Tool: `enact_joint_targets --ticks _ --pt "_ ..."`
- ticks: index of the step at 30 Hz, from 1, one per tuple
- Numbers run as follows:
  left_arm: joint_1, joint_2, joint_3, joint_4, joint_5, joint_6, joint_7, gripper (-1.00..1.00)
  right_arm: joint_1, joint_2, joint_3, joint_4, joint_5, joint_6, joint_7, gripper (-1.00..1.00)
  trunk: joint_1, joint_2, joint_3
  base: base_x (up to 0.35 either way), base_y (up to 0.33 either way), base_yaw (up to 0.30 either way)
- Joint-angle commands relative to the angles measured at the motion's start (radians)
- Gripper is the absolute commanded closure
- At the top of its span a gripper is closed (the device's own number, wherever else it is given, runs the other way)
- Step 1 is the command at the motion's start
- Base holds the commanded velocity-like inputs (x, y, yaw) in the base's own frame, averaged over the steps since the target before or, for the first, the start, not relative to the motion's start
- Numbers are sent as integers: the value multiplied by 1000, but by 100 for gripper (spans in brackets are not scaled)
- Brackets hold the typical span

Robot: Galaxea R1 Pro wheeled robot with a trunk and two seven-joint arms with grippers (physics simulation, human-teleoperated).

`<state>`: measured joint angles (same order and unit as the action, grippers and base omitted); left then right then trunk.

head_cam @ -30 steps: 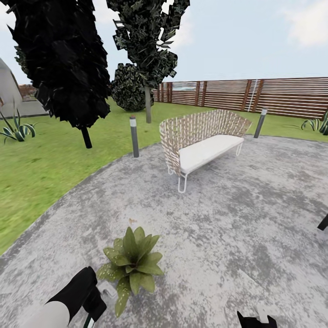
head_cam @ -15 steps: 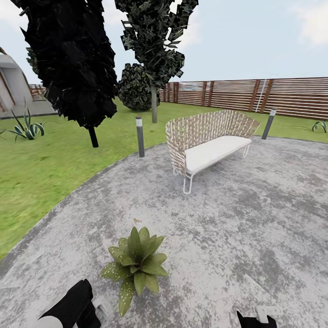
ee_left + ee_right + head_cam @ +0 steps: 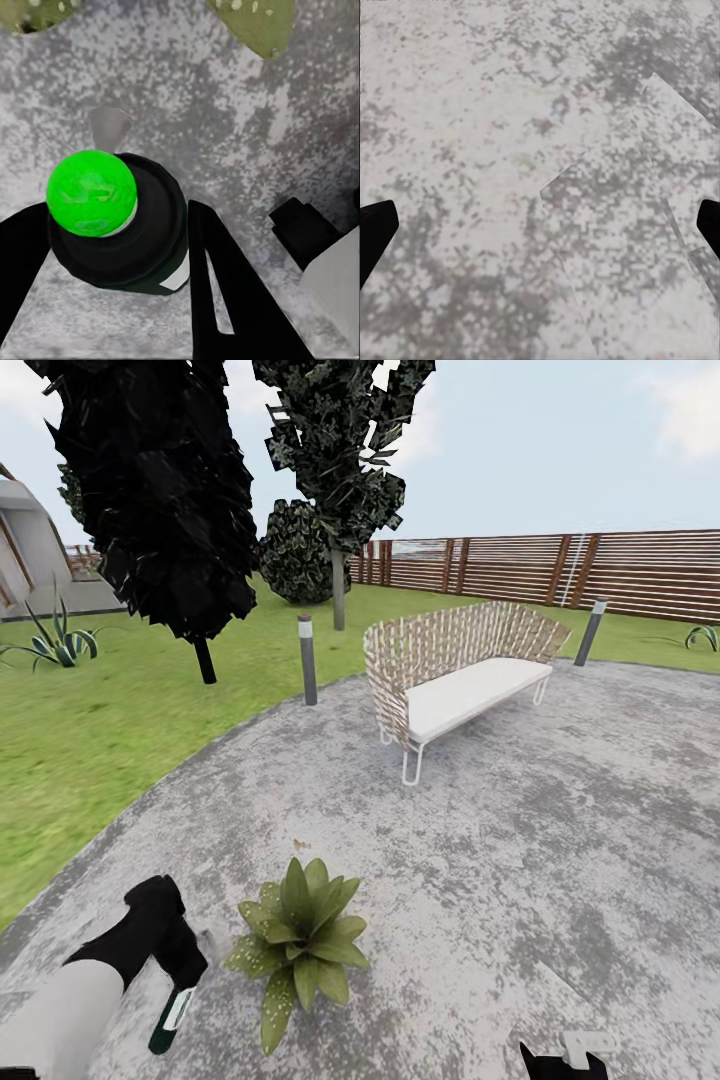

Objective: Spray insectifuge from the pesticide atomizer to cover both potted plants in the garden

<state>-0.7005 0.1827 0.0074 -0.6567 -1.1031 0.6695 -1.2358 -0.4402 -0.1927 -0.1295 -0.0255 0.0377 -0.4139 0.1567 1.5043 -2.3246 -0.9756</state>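
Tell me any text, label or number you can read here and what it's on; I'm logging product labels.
No text can be read.
Pesticide atomizer, held in the left gripper: it carries a pale label patch, too small and blurred to read.
Its green top bears no lettering.

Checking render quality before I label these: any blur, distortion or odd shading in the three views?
Head view: wide-angle bend curves the fence and paving edge; trees are near-black, jagged. Left wrist view: the atomizer looms large and soft-edged, its green cap evenly bright. Right wrist view: the paving is coarse and pixelated, without cast shadows.
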Motion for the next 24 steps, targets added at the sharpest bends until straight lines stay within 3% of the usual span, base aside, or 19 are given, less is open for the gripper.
enact_joint_targets --ticks 1,2,3,4,7,10,11,13,15,24 --pt "-17 0 1 -14 -75 11 -48 100 -1 0 -9 1 4 -3 6 -100 0 0 -1 0 0 0" --pt "-34 -1 1 -27 -138 12 -98 100 0 0 -9 1 4 -3 6 -100 0 0 -1 0 0 0" --pt "-63 -6 2 -51 -212 13 -185 100 0 -1 -9 1 4 -3 6 -100 0 0 -1 0 0 0" --pt "-85 -10 2 -69 -251 13 -243 100 0 0 -9 1 4 -3 6 -100 0 0 -1 0 0 0" --pt "-128 -29 -3 -111 -300 13 -320 100 0 0 -9 1 4 -3 6 -100 0 0 -1 0 0 0" --pt "-167 -48 -41 -124 -310 13 -335 100 0 0 -9 1 4 -3 7 -100 0 0 -1 0 0 0" --pt "-175 -51 -70 -125 -311 13 -335 100 0 0 -9 1 4 -3 7 -100 0 0 -1 0 0 0" --pt "-181 -57 -190 -125 -318 18 -335 100 -1 0 -9 1 4 -3 7 -100 0 0 -1 0 0 0" --pt "-181 -57 -222 -126 -318 19 -335 100 0 0 -9 1 4 -3 7 -100 0 0 -1 0 0 0" --pt "-177 -58 -238 -124 -319 20 -335 100 0 -2 -9 1 4 -3 6 -100 0 0 -1 6 -1 0"
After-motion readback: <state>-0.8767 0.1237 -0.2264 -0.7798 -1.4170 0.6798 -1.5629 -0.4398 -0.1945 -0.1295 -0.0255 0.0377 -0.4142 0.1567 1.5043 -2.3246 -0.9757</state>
